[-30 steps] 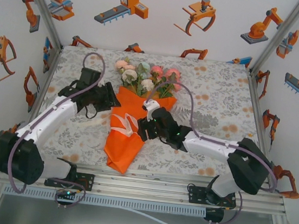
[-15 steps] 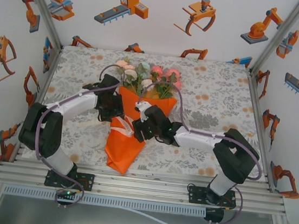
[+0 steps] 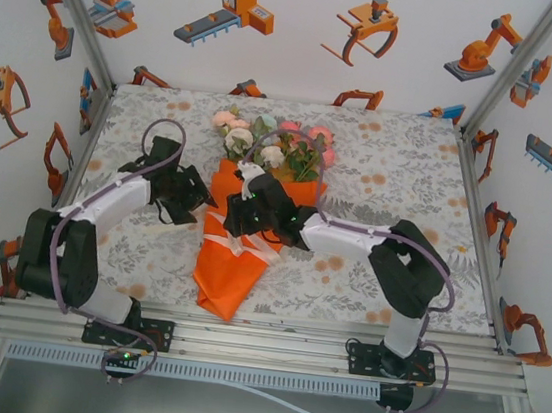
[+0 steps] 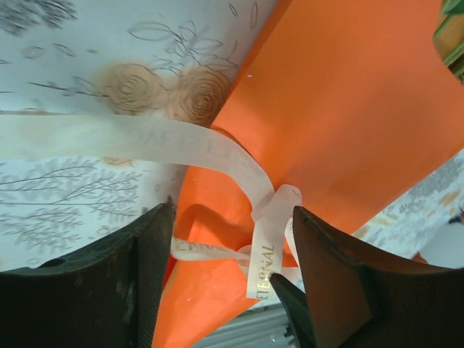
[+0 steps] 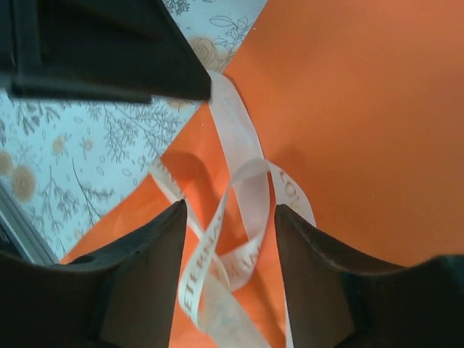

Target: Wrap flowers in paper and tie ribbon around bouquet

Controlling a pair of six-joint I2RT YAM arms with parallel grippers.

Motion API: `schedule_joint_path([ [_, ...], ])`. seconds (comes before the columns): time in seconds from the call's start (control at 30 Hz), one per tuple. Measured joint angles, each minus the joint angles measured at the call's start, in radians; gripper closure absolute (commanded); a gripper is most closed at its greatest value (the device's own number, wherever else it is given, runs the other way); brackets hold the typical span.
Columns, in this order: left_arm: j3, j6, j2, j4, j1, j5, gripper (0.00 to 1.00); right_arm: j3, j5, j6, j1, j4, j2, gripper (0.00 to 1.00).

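The bouquet (image 3: 231, 267) lies mid-table (image 3: 401, 172), cone tip toward the arms and flowers (image 3: 263, 145) at the far end. The ribbon (image 4: 109, 138) is crossed in a loose loop over the paper (image 5: 348, 109). The left end effector (image 4: 232, 210) sits just left of the cone with its fingers spread and nothing pinched, while the right end effector (image 5: 230, 206) hangs over the cone's middle, fingers apart, the ribbon loop lying between them ungripped.

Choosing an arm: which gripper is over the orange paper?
The right gripper, above the paper at the ribbon; the left gripper sits at its left edge.
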Motion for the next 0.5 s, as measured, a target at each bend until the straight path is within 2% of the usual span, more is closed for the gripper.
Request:
schedule_joint_path([
  [0.07,0.0,-0.011,0.026,0.02,-0.005,0.027,0.5,0.017,-0.007,0.009,0.0,-0.011,0.026,0.68],
  [0.13,0.007,-0.018,0.043,0.027,-0.01,0.037,0.54,0.019,-0.008,0.019,-0.001,-0.019,0.034,0.71],
  [0.23,0.03,-0.023,0.084,0.027,-0.01,0.041,0.56,0.034,-0.014,0.026,-0.005,-0.047,0.041,0.61],
  [0.3,0.041,-0.023,0.114,0.028,-0.01,0.041,0.58,0.059,-0.022,0.026,-0.008,-0.071,0.049,0.59],
  [0.4,0.043,-0.027,0.149,0.026,-0.01,0.041,0.65,0.102,-0.034,0.027,-0.01,-0.097,0.068,0.67],
  [0.5,0.043,-0.028,0.166,0.027,-0.01,0.042,0.8,0.128,-0.037,0.029,-0.011,-0.115,0.086,0.78],
])
